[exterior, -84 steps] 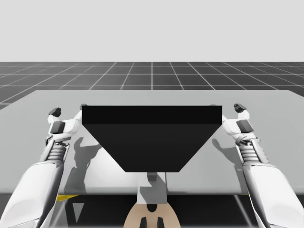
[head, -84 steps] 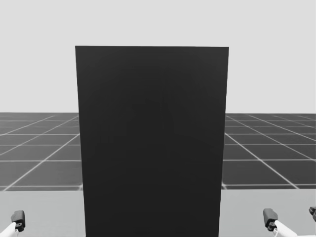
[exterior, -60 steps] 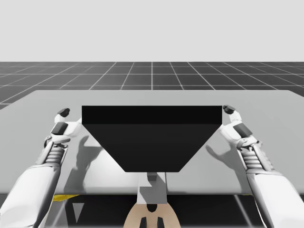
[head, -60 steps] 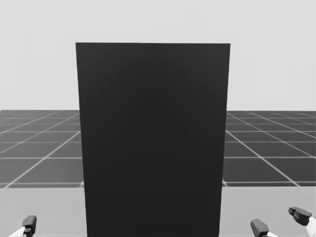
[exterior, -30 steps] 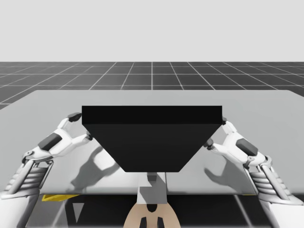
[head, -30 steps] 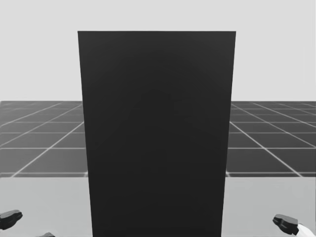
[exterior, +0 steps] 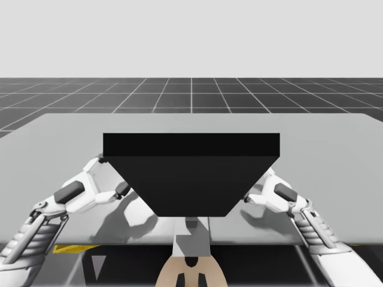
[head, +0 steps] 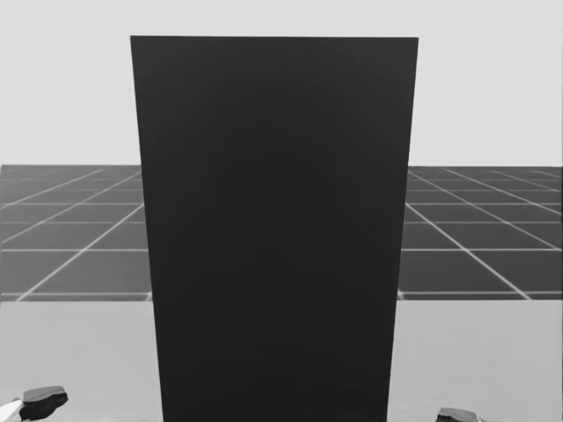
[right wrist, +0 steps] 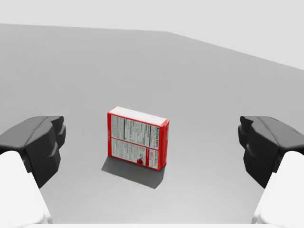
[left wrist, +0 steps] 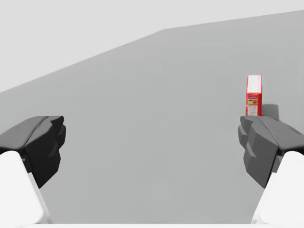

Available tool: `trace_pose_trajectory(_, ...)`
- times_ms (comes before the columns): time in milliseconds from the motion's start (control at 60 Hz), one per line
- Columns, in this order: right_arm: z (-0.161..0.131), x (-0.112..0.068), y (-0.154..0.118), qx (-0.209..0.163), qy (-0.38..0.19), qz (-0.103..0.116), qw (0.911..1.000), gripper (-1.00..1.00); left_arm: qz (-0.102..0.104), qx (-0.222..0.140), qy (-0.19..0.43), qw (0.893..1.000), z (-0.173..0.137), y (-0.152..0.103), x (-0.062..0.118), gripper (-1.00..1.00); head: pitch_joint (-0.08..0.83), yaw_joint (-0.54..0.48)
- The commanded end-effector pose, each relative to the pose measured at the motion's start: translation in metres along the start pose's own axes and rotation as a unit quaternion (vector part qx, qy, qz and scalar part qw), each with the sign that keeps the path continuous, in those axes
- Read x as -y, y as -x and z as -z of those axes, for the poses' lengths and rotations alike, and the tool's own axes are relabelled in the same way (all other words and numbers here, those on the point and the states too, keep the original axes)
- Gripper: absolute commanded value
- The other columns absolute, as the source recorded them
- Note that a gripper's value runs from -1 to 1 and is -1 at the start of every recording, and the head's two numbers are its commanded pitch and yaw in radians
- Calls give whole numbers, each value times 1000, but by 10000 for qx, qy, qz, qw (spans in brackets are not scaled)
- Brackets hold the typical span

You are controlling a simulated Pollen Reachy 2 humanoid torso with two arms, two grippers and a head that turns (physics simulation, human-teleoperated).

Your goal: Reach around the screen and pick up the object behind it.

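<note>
Red box (right wrist: 138,138) stands on edge on the tabletop (right wrist: 223,90), on the far side of the screen (exterior: 191,173) and untouched. It lies ahead of the right end effector (right wrist: 152,142), whose fingers are spread wide and empty. The left end effector (left wrist: 152,142), likewise released, has it farther ahead. Both arms flank the screen, so the final approach, closing and lift are left to do. The box's white label panels carry print too small to read.

- My left gripper (left wrist: 152,142) has its dark fingers (left wrist: 40,145) spread wide, with bare grey table (left wrist: 142,95) between them.
- A red box (left wrist: 253,95) stands upright on the table ahead of the gripper, in line with one finger, narrow side facing me.
</note>
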State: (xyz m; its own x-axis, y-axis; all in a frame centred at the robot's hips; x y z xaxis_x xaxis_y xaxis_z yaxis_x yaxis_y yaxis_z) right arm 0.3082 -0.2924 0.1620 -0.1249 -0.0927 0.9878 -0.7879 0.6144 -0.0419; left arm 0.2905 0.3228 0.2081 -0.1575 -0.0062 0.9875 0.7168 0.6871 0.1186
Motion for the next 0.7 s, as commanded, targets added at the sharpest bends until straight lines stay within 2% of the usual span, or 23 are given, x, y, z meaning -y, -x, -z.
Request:
trace_pose_trajectory(17, 23, 4, 12, -61, -194, -12, 9998, -1000, 54, -5, 214, 9998, 6, 3, 7, -1000, 93, -16)
trace_pose_trajectory(333, 70, 9, 36, -120, -602, 227, 9979, -1000, 167, -34, 357, 9992, 9, 6, 14, -1000, 108, -16)
trace_pose_trajectory(450, 88, 8, 48, -223, -735, 249, 9967, -1000, 206, -40, 385, 9990, 9, 8, 16, -1000, 116, -12)
trace_pose_trajectory(700, 112, 9, 67, -382, -833, 402, 9950, -1000, 226, -35, 418, 9989, 8, 11, 18, -1000, 131, -20)
